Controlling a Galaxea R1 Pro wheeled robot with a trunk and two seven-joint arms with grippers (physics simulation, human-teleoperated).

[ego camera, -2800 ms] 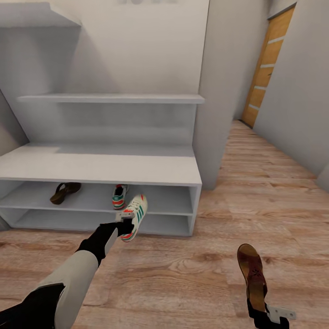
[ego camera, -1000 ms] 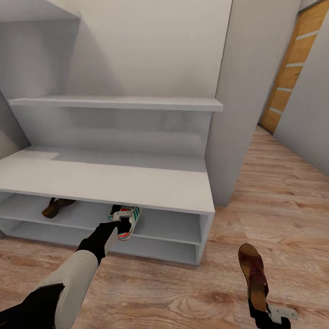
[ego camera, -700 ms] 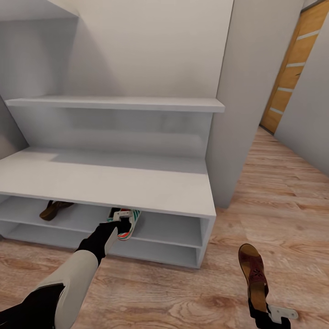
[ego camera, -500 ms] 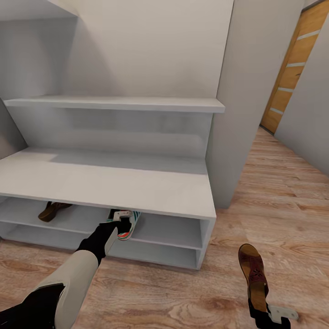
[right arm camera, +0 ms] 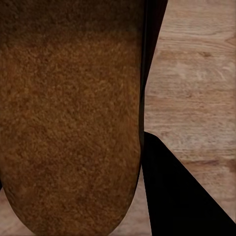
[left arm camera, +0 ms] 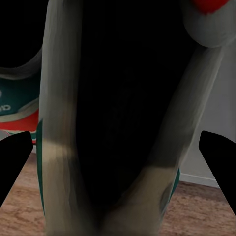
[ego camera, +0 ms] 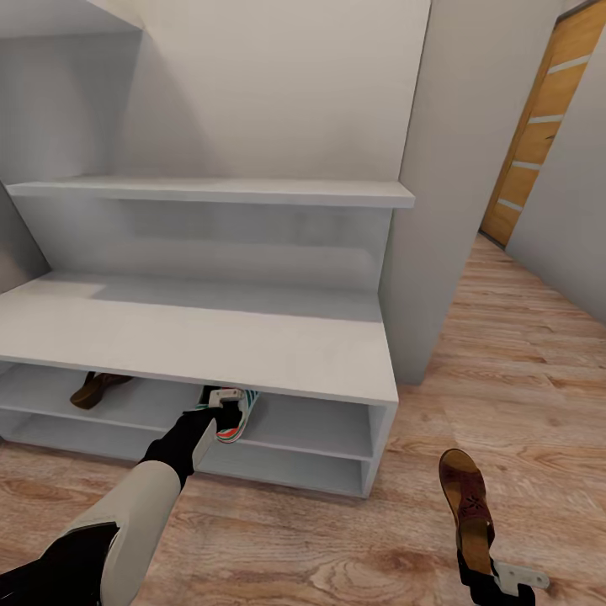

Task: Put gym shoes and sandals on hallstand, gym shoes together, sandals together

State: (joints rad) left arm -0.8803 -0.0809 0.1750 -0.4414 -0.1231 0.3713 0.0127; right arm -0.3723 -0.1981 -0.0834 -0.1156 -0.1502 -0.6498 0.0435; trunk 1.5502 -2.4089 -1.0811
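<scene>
Grey all over, the hallstand (ego camera: 210, 337) stands in front of you, its wide bench top above two open shelf rows. Your left gripper (ego camera: 224, 402) is clenched on a gym shoe (ego camera: 231, 415), which sits at the front edge of the upper shelf row, partly under the bench top, its teal-and-orange heel facing you. From the left wrist camera you look straight into that shoe's dark opening (left arm camera: 118, 123), with your dark fingertips (left arm camera: 216, 157) at either side; a second gym shoe (left arm camera: 17, 105) shows just beside it, touching or nearly so, I cannot tell which. One brown sandal (ego camera: 97, 388) lies on the same shelf row, well apart toward your left.

Your right gripper (ego camera: 480, 568) grasps the other sandal (ego camera: 467, 505) by its heel end, holding it out over the corridor floor (ego camera: 353, 539), toe pointing away from you. In the right wrist view its brown sole (right arm camera: 69, 113) sits against your dark finger (right arm camera: 182, 196), with wood planks behind
</scene>
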